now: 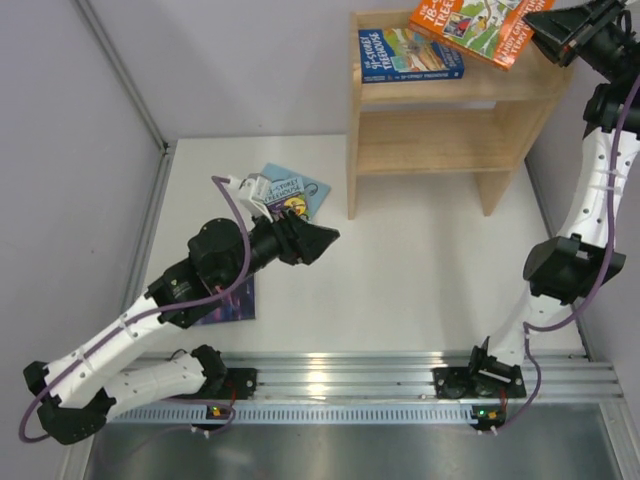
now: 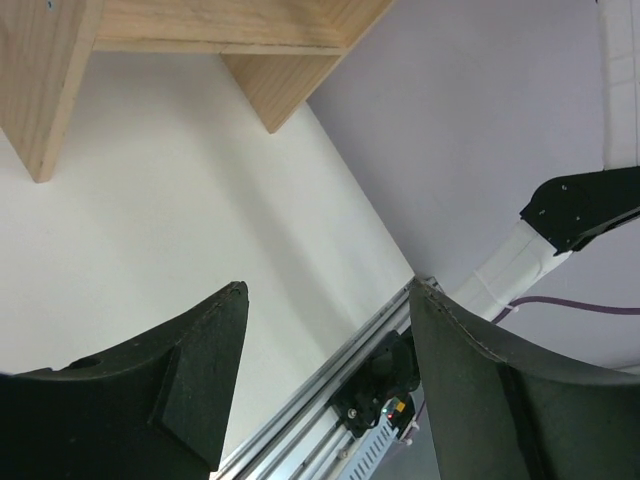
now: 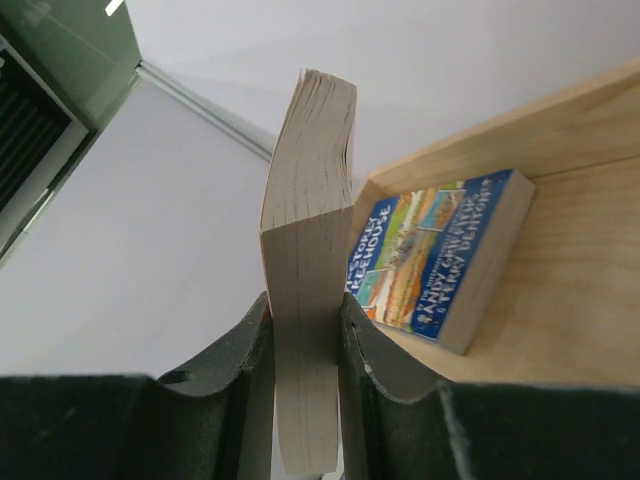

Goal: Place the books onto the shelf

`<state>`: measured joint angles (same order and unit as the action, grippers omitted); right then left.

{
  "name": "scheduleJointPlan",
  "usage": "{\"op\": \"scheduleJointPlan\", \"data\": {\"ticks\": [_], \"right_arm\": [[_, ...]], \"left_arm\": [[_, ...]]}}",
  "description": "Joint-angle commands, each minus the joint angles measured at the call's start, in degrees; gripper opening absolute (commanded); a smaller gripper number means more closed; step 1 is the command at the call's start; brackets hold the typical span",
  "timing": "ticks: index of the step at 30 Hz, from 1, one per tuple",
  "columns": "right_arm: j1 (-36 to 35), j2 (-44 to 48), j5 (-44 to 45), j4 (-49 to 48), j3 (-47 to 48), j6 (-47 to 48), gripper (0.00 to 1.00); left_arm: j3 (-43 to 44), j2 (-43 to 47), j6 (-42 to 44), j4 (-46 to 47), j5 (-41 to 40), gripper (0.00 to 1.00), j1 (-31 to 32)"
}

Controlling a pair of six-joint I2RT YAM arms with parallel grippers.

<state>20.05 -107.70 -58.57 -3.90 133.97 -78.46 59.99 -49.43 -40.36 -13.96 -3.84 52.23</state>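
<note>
One white worktop (image 1: pixel 400 280), and at its far side a pale wooden shelf (image 1: pixel 440 150) with two levels and side panels.

Right arm (image 1: pixel 590 190) is raised to the shelf's top level. Left arm (image 1: pixel 120 330) is high over the worktop, clear of the shelf.

Four books in view:
- The orange Treehouse paperback (image 1: pixel 470 25) is in the air over the top level, tilted, not touching the board.
- A dark blue paperback (image 1: pixel 410 55) lies flat on the top level, toward its left end.
- A light blue paperback (image 1: pixel 295 195) lies on the worktop just beyond the left arm's wrist.
- A dark purple one (image 1: pixel 230 305) lies on the worktop, partly under that arm.

Right fingers (image 3: pixel 245 345) pinch the orange paperback near one edge, pages squeezed between them. Left fingers (image 2: pixel 200 370) are spread, nothing between them.

Step in hand, as I read it: setting the orange book down on the top level. To do it well:
- Level the book out before lowering.
- Aim for the bare board right of the dark blue one, or square on top of it.
- Keep the far corner off the side panel.
- Let go only once the cover rests flat, or it may slide off.
</note>
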Motion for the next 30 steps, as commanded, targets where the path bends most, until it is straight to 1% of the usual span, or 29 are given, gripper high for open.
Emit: {"op": "scheduleJointPlan", "data": {"ticks": [1,6,8,9,15,17,21,24,25,28,29,30], "right_arm": [[0.0,0.7,-3.7,-9.1,5.7,-4.3,0.00],[-0.7,-2.6,-3.3,-11.7,6.0,-7.4,0.00],[-1.9,-3.9,-3.7,-11.0,6.0,-6.1,0.00],[-2.4,-4.6,-3.6,-9.1,6.0,-5.2,0.00],[-6.3,-7.5,-2.5,-2.0,4.6,1.5,0.00],[-7.1,-7.4,-0.7,-0.8,3.5,3.8,0.00],[-7.7,-9.0,1.5,-0.1,3.5,4.3,0.00],[-7.6,-9.9,3.4,2.6,3.4,5.8,0.00],[-7.6,-10.1,3.8,3.2,3.4,6.1,0.01],[-7.7,-10.7,4.9,3.8,3.4,6.6,0.14],[-7.7,-10.8,5.3,3.7,3.5,6.7,0.25],[-7.7,-11.0,5.7,5.1,3.5,6.7,0.30]], "left_arm": [[-0.2,-3.0,1.4,3.7,-1.4,0.70,0.2],[4.6,-10.2,3.2,2.6,-0.3,0.70,0.2],[7.3,-12.6,3.8,0.7,-0.7,0.69,0.2],[7.9,-13.2,4.6,0.5,-0.9,0.69,0.2],[9.1,-13.9,6.7,0.6,-3.8,0.69,-0.1],[8.9,-13.5,7.2,0.6,-4.8,0.69,-0.2],[7.6,-12.4,8.0,1.4,-6.1,0.69,-0.4],[7.5,-12.3,8.8,1.3,-6.7,0.70,-0.6],[7.4,-12.5,8.9,1.3,-6.8,0.70,-0.7],[7.3,-12.7,9.2,1.3,-6.5,0.70,-1.0],[7.3,-12.7,9.3,1.3,-6.5,0.70,-1.2],[7.4,-12.8,9.3,1.3,-6.4,0.70,-1.2]]}}
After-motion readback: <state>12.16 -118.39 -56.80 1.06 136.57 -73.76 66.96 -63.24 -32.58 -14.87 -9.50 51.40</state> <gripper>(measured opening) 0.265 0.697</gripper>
